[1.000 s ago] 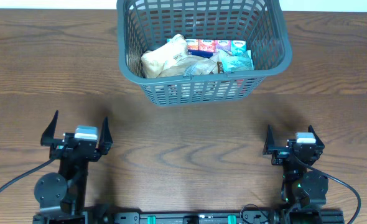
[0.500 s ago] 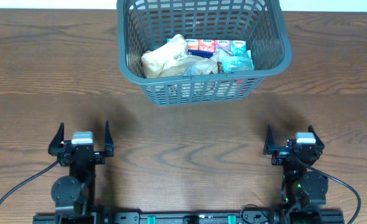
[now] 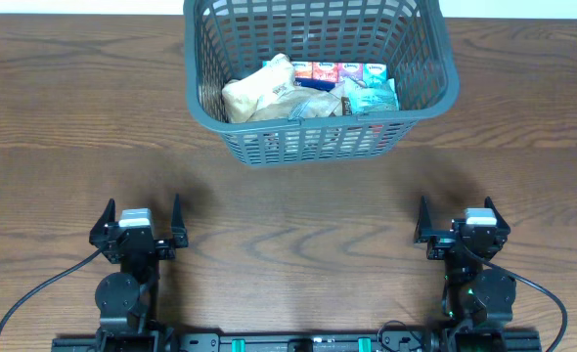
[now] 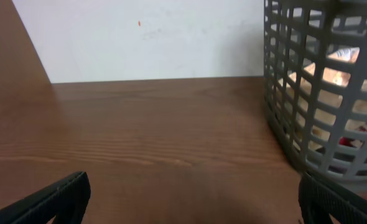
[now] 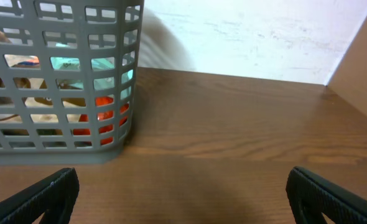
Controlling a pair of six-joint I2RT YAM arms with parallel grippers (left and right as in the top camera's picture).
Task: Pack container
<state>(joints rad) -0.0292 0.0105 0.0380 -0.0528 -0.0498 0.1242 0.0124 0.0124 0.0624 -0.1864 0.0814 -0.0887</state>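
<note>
1. The basket sits at the far side of the table, well apart from both arms. It holds a tan bag, a row of small cartons and a pale blue packet.
2. The left hand and right hand sit near the front edge, fingers apart, holding nothing.
3. The table is brown wood grain, with a white wall behind it.

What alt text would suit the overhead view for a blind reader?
A grey basket holding packets sits far back on a wooden table. Near the front, the left gripper and right gripper rest open and empty.
</note>
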